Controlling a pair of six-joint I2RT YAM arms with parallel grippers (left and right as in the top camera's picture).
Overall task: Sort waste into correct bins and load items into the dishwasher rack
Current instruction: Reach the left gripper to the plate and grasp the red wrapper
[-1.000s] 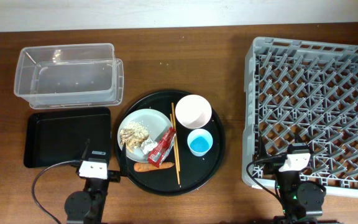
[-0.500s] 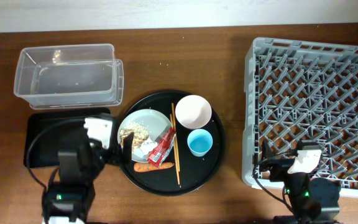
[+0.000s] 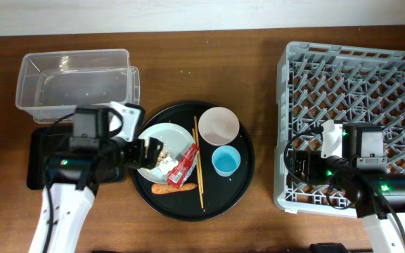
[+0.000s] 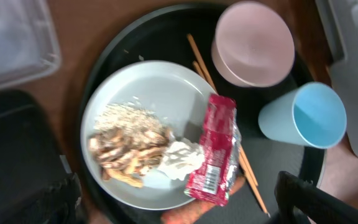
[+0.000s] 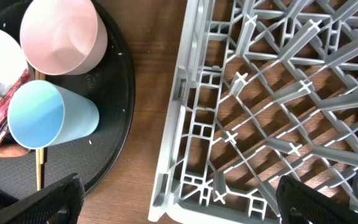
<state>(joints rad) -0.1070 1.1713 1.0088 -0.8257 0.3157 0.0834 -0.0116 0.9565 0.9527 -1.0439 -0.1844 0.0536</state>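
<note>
Left arm has swung in. Its jaws, spread wide, now hang over the plate (image 4: 160,99), with the food scraps (image 4: 129,146) below them. Right jaws, wide too, have lifted over the rack (image 3: 371,91), which is bare. Clear box (image 3: 76,88) and black tray (image 3: 37,140) show no waste. Sorting looks about to start.
</note>
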